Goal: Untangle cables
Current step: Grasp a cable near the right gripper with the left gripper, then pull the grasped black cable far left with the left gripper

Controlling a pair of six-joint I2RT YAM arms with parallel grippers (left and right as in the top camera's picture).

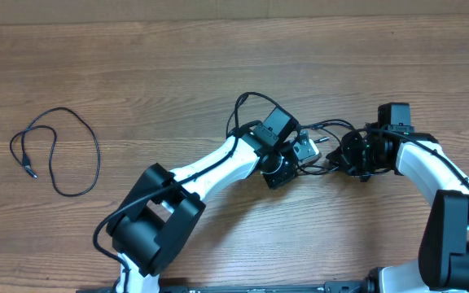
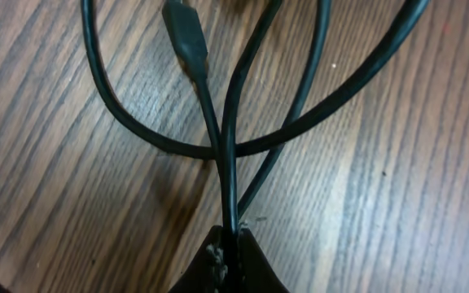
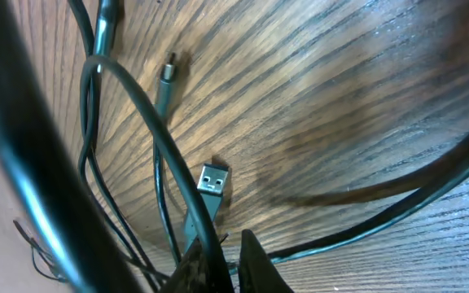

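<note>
Near the left edge of the counter [image 1: 177, 65], about halfway along it, one loose cable [image 1: 96, 150] lay alone in an open loop, well apart from both arms. To the right of the counter's middle, your left gripper [image 1: 295, 155] was down at the tangled cables [image 1: 330, 124], which spread in thin loops between your two grippers. In the left wrist view, the left gripper [image 2: 233, 256] had its fingertips pressed together on one strand of the tangled cables [image 2: 228, 146]. That strand ran straight away from the tips, and a curved strand crossed it on the wood. A dark plug [image 2: 186, 32] lay at the end of a neighbouring strand. Further toward the right edge, your right gripper [image 1: 344, 155] faced the left one, just beside it, with the tangle between them. In the right wrist view, the right gripper [image 3: 222, 260] was almost fully closed, and strands of the tangled cables [image 3: 169, 146] went down into the narrow gap between its tips. A USB plug [image 3: 212, 181] rested on the wood just above those tips, and a smaller plug [image 3: 168, 77] lay beyond it.
</note>
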